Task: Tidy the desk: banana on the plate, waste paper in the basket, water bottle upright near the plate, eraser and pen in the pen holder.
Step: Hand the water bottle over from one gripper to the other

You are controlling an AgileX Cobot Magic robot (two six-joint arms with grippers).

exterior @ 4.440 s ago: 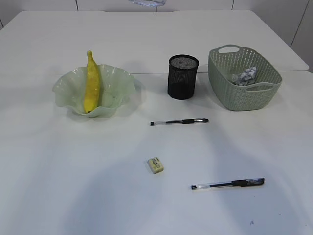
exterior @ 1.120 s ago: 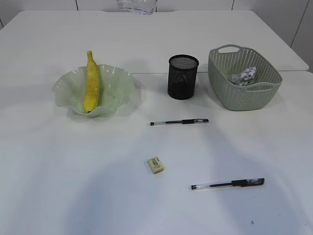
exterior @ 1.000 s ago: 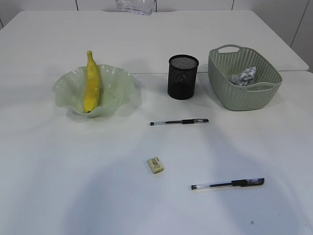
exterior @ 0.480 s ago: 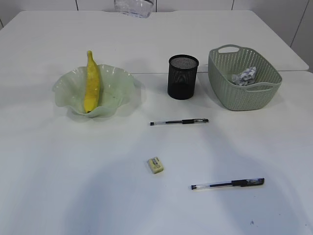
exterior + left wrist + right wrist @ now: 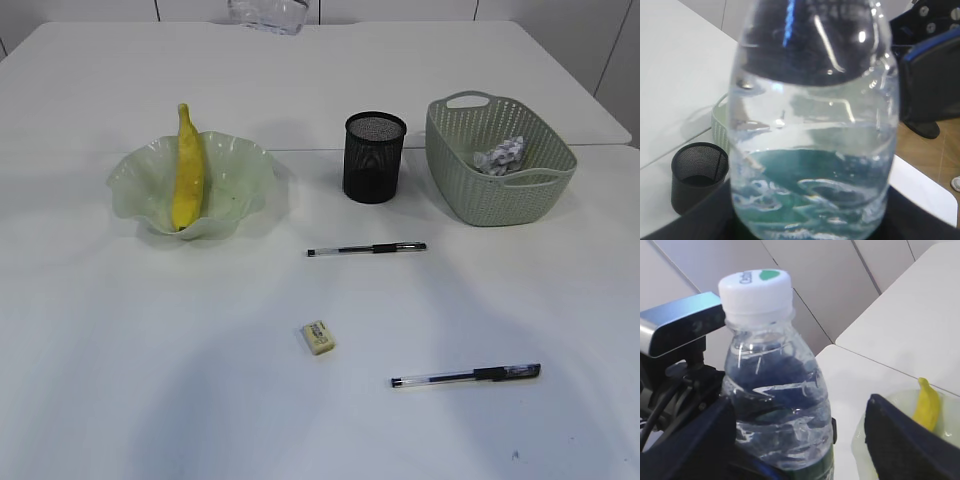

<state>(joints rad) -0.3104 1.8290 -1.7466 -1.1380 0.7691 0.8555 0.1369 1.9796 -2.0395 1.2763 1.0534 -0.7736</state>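
Note:
The water bottle (image 5: 266, 12) hangs high over the far edge of the desk (image 5: 150, 350), with only its clear lower part showing. In the left wrist view my left gripper (image 5: 810, 222) is shut on the bottle (image 5: 810, 150). In the right wrist view the bottle (image 5: 775, 390) stands cap up between my right gripper's (image 5: 797, 440) open fingers, with a gap to the right finger. The banana (image 5: 187, 175) lies in the plate (image 5: 245, 170). The waste paper (image 5: 500, 155) is in the basket (image 5: 495, 205). The eraser (image 5: 318, 337) and two pens (image 5: 368, 249) (image 5: 466, 376) lie on the desk in front of the pen holder (image 5: 374, 157).
A seam between two tabletops runs behind the plate and the pen holder. The pen holder (image 5: 697, 175) and the basket rim (image 5: 719, 117) show to the left of the bottle in the left wrist view. The banana (image 5: 927, 402) shows in the right wrist view.
The bottle at the top of the exterior view has drifted to the left. Nothing on the desk has moved.

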